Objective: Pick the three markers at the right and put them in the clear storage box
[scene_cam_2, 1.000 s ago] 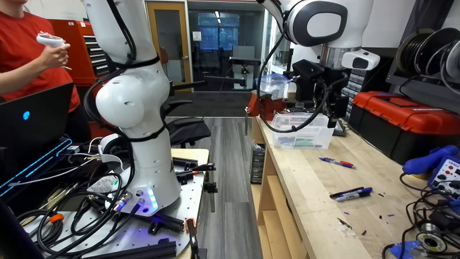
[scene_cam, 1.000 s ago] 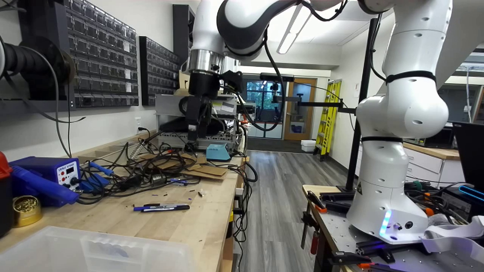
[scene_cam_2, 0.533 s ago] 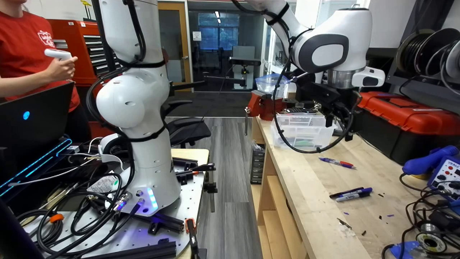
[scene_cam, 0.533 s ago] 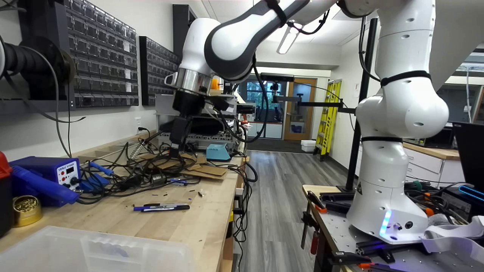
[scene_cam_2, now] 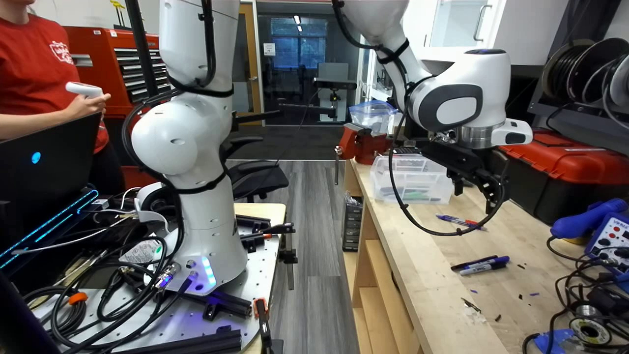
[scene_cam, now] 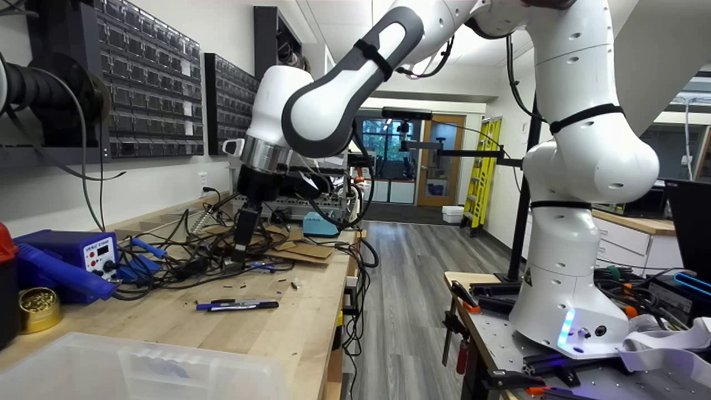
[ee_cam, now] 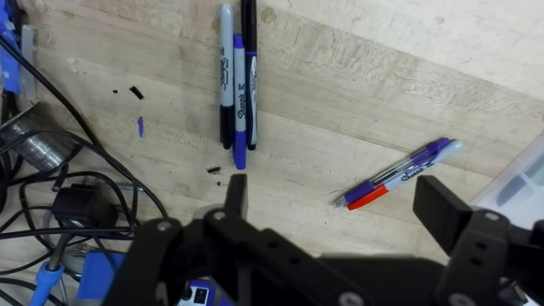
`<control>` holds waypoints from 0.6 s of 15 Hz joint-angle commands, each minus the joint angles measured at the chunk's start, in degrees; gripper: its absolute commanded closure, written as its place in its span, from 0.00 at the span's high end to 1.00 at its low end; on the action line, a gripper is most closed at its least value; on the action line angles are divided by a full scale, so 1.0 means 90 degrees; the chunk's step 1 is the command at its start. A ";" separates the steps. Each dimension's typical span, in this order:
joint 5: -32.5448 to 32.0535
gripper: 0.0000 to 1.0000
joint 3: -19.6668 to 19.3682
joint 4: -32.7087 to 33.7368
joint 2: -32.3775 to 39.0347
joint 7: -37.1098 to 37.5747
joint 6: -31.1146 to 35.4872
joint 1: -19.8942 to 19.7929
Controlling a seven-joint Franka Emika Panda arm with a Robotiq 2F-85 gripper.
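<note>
Three markers lie side by side on the wooden table: a grey one with a black cap [ee_cam: 227,72], a grey one with a purple cap [ee_cam: 240,89] and a dark slim one [ee_cam: 252,76]. The group also shows in both exterior views [scene_cam: 239,305] [scene_cam_2: 481,265]. A red-capped marker [ee_cam: 401,176] lies against a purple pen [ee_cam: 380,176]. The clear storage box [scene_cam_2: 413,182] stands behind them in that view, with pens inside; its edge shows in the wrist view [ee_cam: 516,182]. My gripper [ee_cam: 335,197] is open and empty, tilted above the table, the pen pair in view between its fingers.
Tangled cables [ee_cam: 97,170] and a solder spool [ee_cam: 40,140] lie on one side. A blue soldering station [scene_cam: 89,258] and a red-lidded toolbox [scene_cam_2: 580,167] stand along the wall side. A red vise [scene_cam_2: 361,142] stands behind the box. Small scraps dot the table.
The arm has lowered and the gripper has come down closer to the table, tilting and shifting toward the wall side. The markers and box have not moved.
</note>
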 commanded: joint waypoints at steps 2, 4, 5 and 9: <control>-0.0464 1.00 -0.0010 0.0395 0.0631 -0.0116 0.0332 -0.0128; -0.0644 1.00 -0.0044 0.0535 0.0878 -0.0128 0.0392 -0.0179; -0.0742 1.00 -0.0079 0.0611 0.0992 -0.0102 0.0404 -0.0193; -0.1010 1.00 -0.0192 0.0880 0.1370 -0.0058 0.0396 -0.0262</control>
